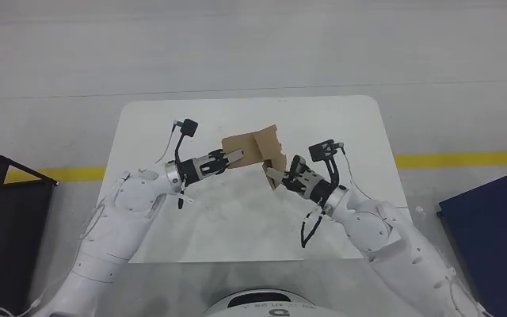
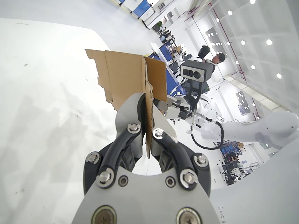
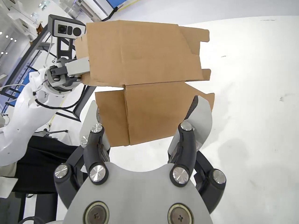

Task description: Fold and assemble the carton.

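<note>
A brown corrugated carton [image 1: 253,147], partly unfolded with its flaps loose, is held up over the middle of the white table [image 1: 230,230]. My left gripper [image 2: 146,100] is shut on one edge of the carton [image 2: 126,73], the board pinched between its fingers. From the other side, my right gripper [image 3: 148,108] stands open around the carton's [image 3: 142,54] lower panel, which lies between its spread fingers [image 3: 202,110]. In the top view the left gripper [image 1: 232,158] and right gripper [image 1: 277,172] flank the carton.
The table's bare surface stretches on all sides of the carton. A black frame [image 1: 16,210] stands on the floor off the table's left, a dark blue panel [image 1: 479,226] off its right. A yellow floor line [image 1: 451,159] runs behind.
</note>
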`<state>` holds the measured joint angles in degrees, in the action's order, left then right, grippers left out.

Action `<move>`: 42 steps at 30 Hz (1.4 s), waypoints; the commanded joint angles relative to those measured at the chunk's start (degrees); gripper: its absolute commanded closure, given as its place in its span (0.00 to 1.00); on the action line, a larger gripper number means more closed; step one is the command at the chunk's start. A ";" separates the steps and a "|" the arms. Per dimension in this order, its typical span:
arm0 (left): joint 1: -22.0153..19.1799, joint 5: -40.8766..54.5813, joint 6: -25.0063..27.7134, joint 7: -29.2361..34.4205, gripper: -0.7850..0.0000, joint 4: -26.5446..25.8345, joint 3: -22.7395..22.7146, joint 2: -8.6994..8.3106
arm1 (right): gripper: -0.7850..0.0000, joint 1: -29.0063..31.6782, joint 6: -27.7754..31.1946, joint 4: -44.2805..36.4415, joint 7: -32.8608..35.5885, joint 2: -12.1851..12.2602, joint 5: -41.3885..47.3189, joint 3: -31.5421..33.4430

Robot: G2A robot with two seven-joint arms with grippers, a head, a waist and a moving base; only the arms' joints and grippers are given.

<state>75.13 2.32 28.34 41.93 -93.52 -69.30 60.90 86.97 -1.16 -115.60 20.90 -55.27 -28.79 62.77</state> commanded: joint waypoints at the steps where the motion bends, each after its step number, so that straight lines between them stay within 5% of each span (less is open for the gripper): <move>1: -0.19 -0.15 0.19 0.06 1.00 -0.07 0.20 0.02 | 0.15 -0.19 -1.63 -0.18 -0.15 -0.14 -1.50 -0.29; 8: -1.23 -0.44 0.25 -0.03 1.00 0.34 0.60 0.11 | 0.13 -0.51 -6.99 -1.18 0.50 -0.62 -7.03 -1.31; 18: -2.69 -0.11 1.22 0.63 1.00 1.32 1.42 0.24 | 0.36 -1.90 -16.54 -2.02 2.66 -1.76 -16.10 -4.71; 36: -3.02 -0.36 2.46 1.63 1.00 0.80 2.16 0.18 | 0.59 -6.02 -17.00 1.26 6.68 -4.25 -10.02 -7.48; 38: -2.92 -0.46 2.57 1.68 1.00 0.64 2.23 0.16 | 0.71 -6.13 -17.08 1.80 6.70 -4.43 -9.66 -7.52; 40: -2.84 -0.56 2.66 1.76 1.00 0.50 2.33 0.14 | 1.00 -6.09 -17.61 2.13 5.80 -4.64 -9.40 -7.31; 42: -2.73 -0.66 2.66 1.79 1.00 0.44 2.37 0.12 | 1.00 -5.85 -18.03 2.18 4.40 -4.81 -8.73 -6.72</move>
<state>72.36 1.70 31.00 43.70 -93.06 -66.94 61.03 81.01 -19.01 -113.39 25.92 -60.02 -37.85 55.76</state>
